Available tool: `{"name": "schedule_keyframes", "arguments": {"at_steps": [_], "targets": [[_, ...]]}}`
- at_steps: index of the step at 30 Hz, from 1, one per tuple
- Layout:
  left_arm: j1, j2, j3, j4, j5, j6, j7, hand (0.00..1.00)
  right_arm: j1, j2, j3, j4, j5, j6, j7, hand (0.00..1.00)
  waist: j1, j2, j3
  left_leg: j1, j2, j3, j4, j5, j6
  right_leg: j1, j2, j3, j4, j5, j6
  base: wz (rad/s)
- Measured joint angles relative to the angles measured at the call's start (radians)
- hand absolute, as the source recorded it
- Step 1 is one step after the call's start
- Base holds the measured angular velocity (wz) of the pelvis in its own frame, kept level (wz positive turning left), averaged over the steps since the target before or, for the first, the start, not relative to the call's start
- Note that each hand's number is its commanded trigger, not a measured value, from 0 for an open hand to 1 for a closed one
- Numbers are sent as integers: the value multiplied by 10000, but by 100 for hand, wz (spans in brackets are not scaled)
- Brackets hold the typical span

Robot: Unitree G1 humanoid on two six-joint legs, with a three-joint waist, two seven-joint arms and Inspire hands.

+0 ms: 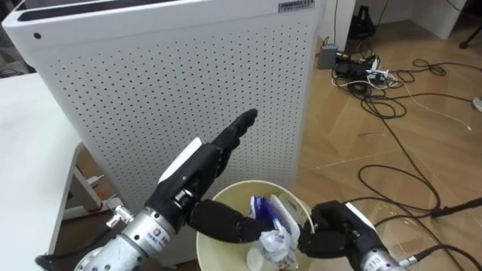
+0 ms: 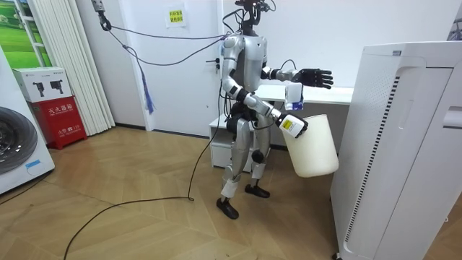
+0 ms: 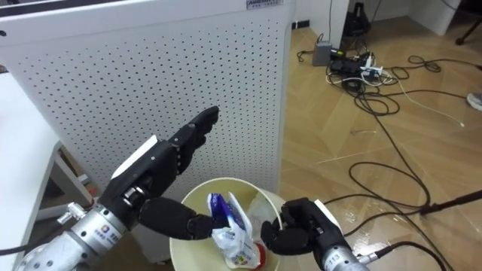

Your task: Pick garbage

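As right hand [image 1: 331, 232] grips it, bin [image 1: 248, 184] holds wrappers [image 1: 273, 239].

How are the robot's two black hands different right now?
The left hand has its fingers stretched out straight, while the right hand is curled round the rim of the round cream plastic bin. The left hand reaches up above the bin towards the white panel full of holes; the right hand sits lower, at the bin's edge. Both are black.

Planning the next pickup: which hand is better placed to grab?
Left. The left hand is open above the bin; the right hand is curled on the bin's rim, carrying it.
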Motion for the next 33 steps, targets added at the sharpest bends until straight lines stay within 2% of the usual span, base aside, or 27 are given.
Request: {"name": "schedule_keyframes", "arguments": {"at_steps": [4,10,18,20,25,29,33], "targets": [[-15,3,65,-6,-6,-164,383,0,27,-10,0,0,185,-1,90,100,6,-23,-12,78,-1,-5,-27,0,-1,129,1,-24,13,0,0,0],[-346,12,91,-135,9,-217,854,0,221,4,4,0,267,-75,224,100,15,-52,-19,161,-18,-17,-71,0,-1,179,3,-54,-67,1,0,0],[-462,95,91,-239,312,-387,1317,0,373,5,102,5,266,-77,187,100,28,-49,-18,301,-15,91,-153,0,-3,305,-12,-5,-101,3,-2,-2],[-461,83,91,-112,801,-407,1427,0,448,21,100,4,273,-90,186,100,45,-47,-18,398,-14,125,-201,-1,-5,310,-17,33,-111,3,-1,-4],[-442,122,90,-67,3262,-450,1866,0,535,-19,96,4,242,-136,205,100,17,-32,-15,382,-14,75,-235,3,-12,317,-7,-16,-127,3,-2,1],[-445,145,89,-67,4576,-511,1961,0,542,-5,95,17,242,-144,283,100,-85,-25,-12,373,-16,79,-230,3,-12,307,-10,-12,-127,3,-2,0],[-444,373,-107,-67,6015,-524,2148,0,563,-2,108,41,219,-232,439,100,-239,75,-12,311,-41,69,-226,3,-11,373,-12,-44,-217,7,-7,0]]}}
